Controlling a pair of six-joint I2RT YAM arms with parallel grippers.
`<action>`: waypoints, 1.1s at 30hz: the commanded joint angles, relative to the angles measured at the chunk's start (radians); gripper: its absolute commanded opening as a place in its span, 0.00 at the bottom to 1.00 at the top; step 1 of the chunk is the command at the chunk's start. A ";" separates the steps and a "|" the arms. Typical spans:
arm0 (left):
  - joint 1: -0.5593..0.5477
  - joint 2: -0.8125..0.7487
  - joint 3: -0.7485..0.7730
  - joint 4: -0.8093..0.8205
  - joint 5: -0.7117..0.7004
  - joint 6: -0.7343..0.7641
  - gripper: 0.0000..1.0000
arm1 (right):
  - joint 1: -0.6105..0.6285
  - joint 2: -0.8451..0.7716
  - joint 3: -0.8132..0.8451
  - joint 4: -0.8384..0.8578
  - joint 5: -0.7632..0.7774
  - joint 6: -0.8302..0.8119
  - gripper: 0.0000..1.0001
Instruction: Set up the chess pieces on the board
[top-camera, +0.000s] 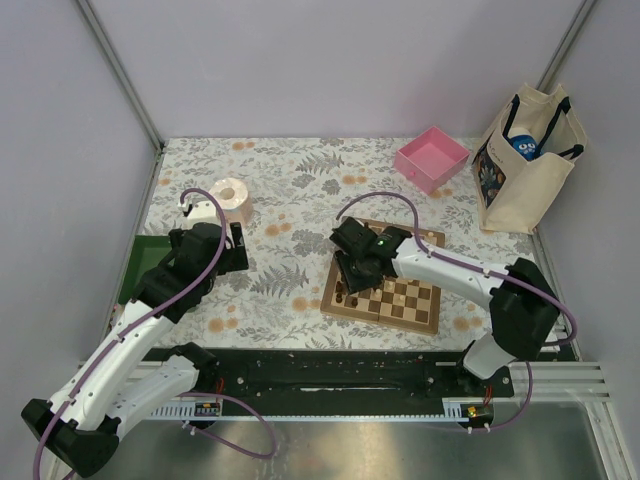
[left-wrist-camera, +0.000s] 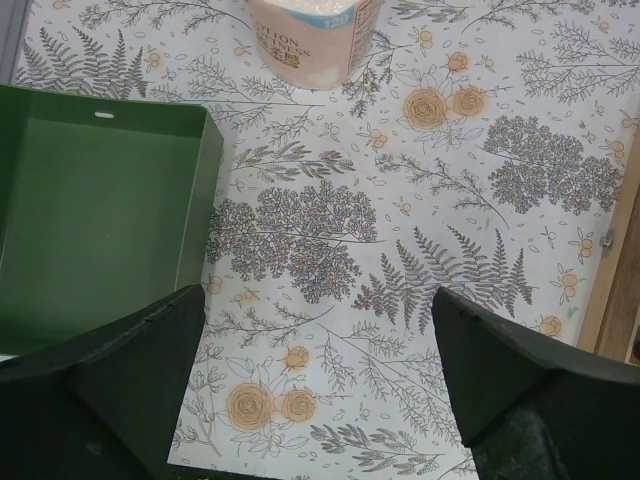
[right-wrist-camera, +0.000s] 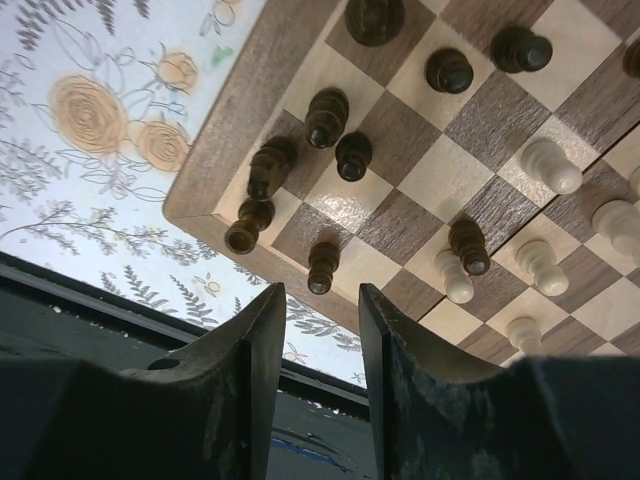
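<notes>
The right hand (right-wrist-camera: 320, 298) hangs over the corner of the board (right-wrist-camera: 240, 120), fingers slightly parted and empty, a dark piece (right-wrist-camera: 322, 268) just beyond their tips. Pale pieces (right-wrist-camera: 548, 165) stand on nearby squares. The left hand (left-wrist-camera: 315, 310) gapes wide over the counter (left-wrist-camera: 420, 200), beside a green tray (left-wrist-camera: 100, 200).

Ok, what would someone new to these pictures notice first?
Probably the wooden board, right of centre on the flowery table, with the right gripper hanging over its near left corner, where dark chess pieces cluster and pale ones stand nearby. After that, the bright pink tray at the far side and the tote bag against the right wall.
</notes>
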 joint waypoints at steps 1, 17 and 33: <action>0.003 -0.008 -0.005 0.013 0.007 0.000 0.99 | 0.008 0.032 -0.020 -0.013 0.013 0.022 0.44; 0.003 -0.002 -0.005 0.013 0.007 0.001 0.99 | 0.008 0.097 -0.038 0.025 -0.028 0.021 0.36; 0.003 0.003 -0.003 0.013 0.009 0.001 0.99 | 0.008 0.089 -0.046 0.078 -0.074 0.025 0.26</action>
